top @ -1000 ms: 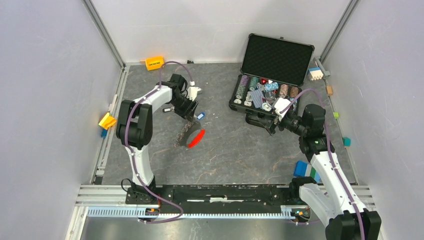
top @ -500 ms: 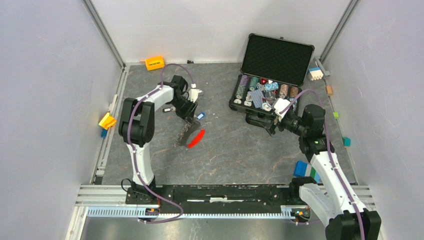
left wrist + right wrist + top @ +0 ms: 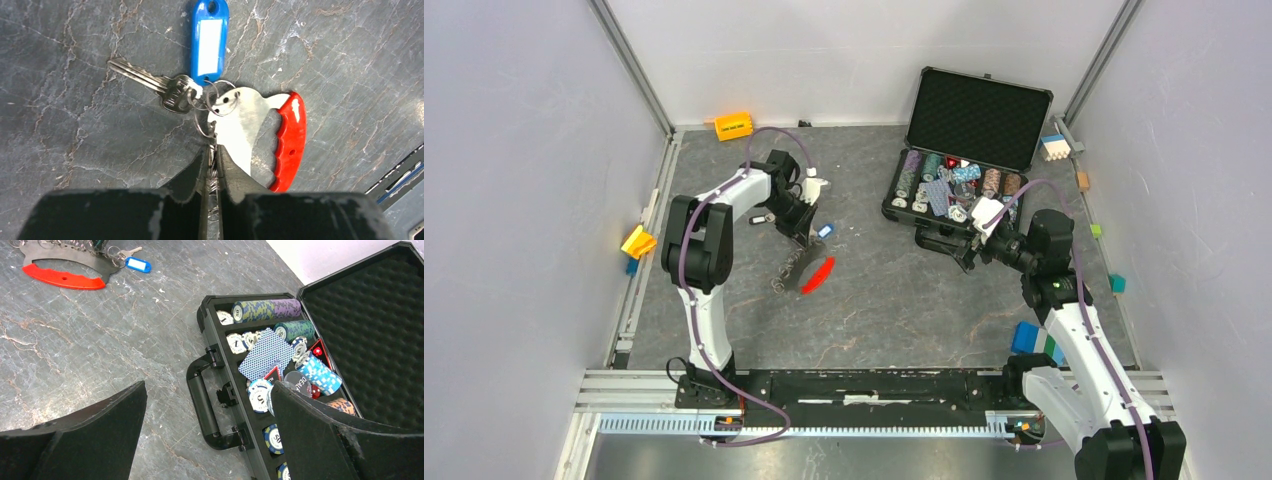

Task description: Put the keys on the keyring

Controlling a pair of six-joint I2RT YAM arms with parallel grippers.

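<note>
A silver key [image 3: 145, 80] with a blue-and-white tag [image 3: 209, 37] lies on the grey floor, linked by small rings to the keyring [image 3: 290, 140], a silver plate with a red edge. My left gripper [image 3: 213, 156] is shut on the keyring's thin chain [image 3: 214, 175], just below those rings. From above, the left gripper [image 3: 800, 250] sits over the red fob [image 3: 818, 276], with the tag [image 3: 825, 231] just behind it. My right gripper [image 3: 208, 386] stands wide open and empty above the poker case's handle [image 3: 205, 407]. The fob [image 3: 62, 277] also shows far left in the right wrist view.
An open black case [image 3: 924, 213] of poker chips and cards stands at the back right. An orange block [image 3: 732, 126] lies by the back wall and a yellow one [image 3: 638, 241] at the left wall. Blue and green blocks [image 3: 1028, 338] sit near the right arm.
The left gripper's jaws have come together on the keyring's chain. The red fob has shifted slightly. The right arm has not moved.
</note>
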